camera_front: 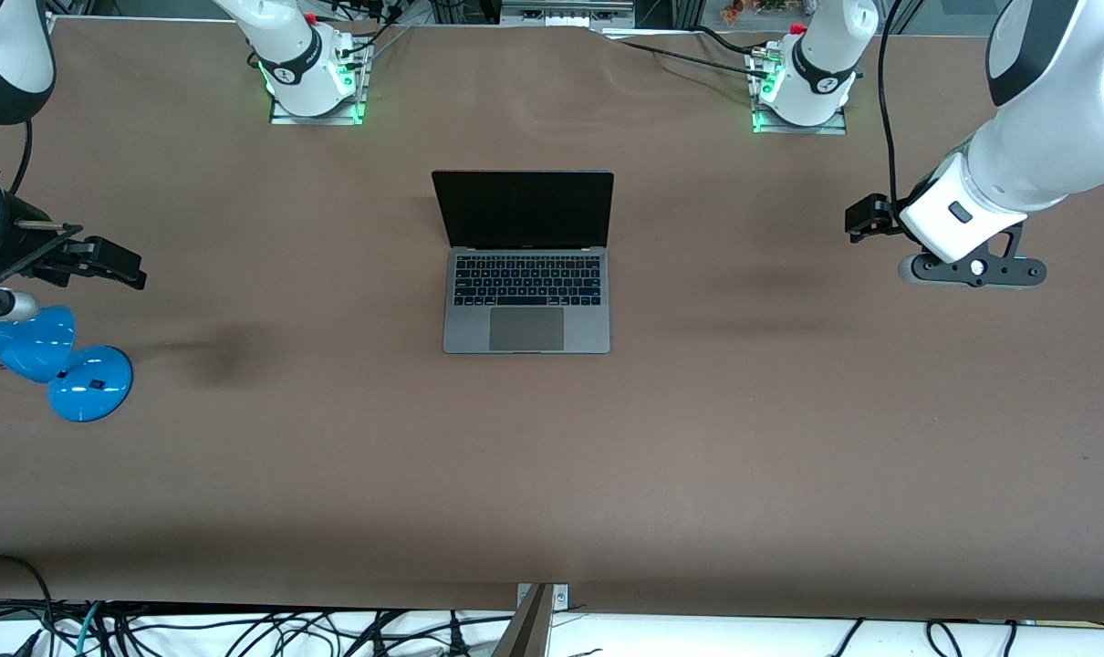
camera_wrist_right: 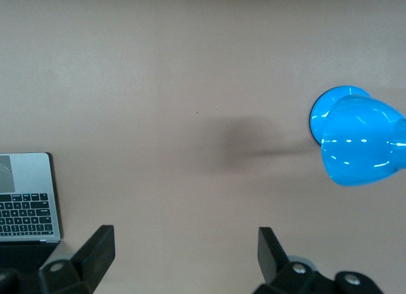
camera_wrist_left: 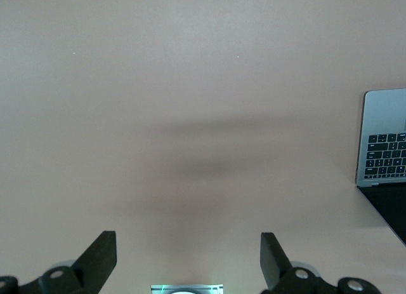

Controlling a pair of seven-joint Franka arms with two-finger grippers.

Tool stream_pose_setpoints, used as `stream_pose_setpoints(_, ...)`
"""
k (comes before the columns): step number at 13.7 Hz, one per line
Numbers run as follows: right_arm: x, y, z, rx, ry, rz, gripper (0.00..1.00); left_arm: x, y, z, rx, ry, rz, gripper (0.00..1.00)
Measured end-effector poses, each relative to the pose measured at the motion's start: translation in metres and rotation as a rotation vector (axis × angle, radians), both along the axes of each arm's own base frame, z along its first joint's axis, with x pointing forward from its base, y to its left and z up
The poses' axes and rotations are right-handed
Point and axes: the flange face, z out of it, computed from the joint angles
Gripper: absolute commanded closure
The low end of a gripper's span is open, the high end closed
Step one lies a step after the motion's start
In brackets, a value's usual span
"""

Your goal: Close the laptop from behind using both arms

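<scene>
At the right arm's end of the brown counter [camera_front: 333, 456], the right arm's black two-finger tool [camera_front: 105, 260] hangs with its fingers [camera_wrist_right: 95, 249] spread wide, above the counter near a glossy blue lamp [camera_front: 55, 360]. The slim space-grey metal laptop [camera_front: 526, 315] lies open at mid-counter, screen upright and black, well apart from both tools and roughly midway between them. At the left arm's end, the left arm's black tool [camera_front: 867, 219] hangs over bare counter, its fingers [camera_wrist_left: 101, 253] likewise spread wide.
</scene>
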Motion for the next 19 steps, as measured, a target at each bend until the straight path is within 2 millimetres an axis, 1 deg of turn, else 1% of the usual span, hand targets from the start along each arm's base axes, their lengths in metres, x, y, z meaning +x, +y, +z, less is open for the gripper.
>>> stream_pose_setpoints(5,0.000,0.000,0.000,0.000,0.001,-0.002,0.00,-0.004,0.003,0.014,-0.003,-0.033,0.006,0.00)
stream_pose_setpoints(7,0.000,0.001,0.000,0.000,0.001,-0.001,0.00,-0.005,0.005,0.017,-0.003,-0.037,0.008,0.00)
stream_pose_setpoints(13,0.000,0.001,0.000,0.000,0.001,-0.001,0.00,-0.006,0.005,0.014,-0.001,-0.028,0.009,0.00)
stream_pose_setpoints(17,0.000,0.001,0.000,0.000,0.001,-0.001,0.00,-0.012,0.002,0.009,-0.009,0.024,0.024,0.00)
stream_pose_setpoints(18,0.000,0.001,0.000,0.000,0.001,-0.001,0.00,-0.014,-0.002,0.008,-0.021,0.039,0.042,0.05)
stream_pose_setpoints(19,0.000,0.001,0.000,0.000,0.001,-0.001,0.00,-0.017,-0.007,0.007,-0.035,0.053,0.061,0.13)
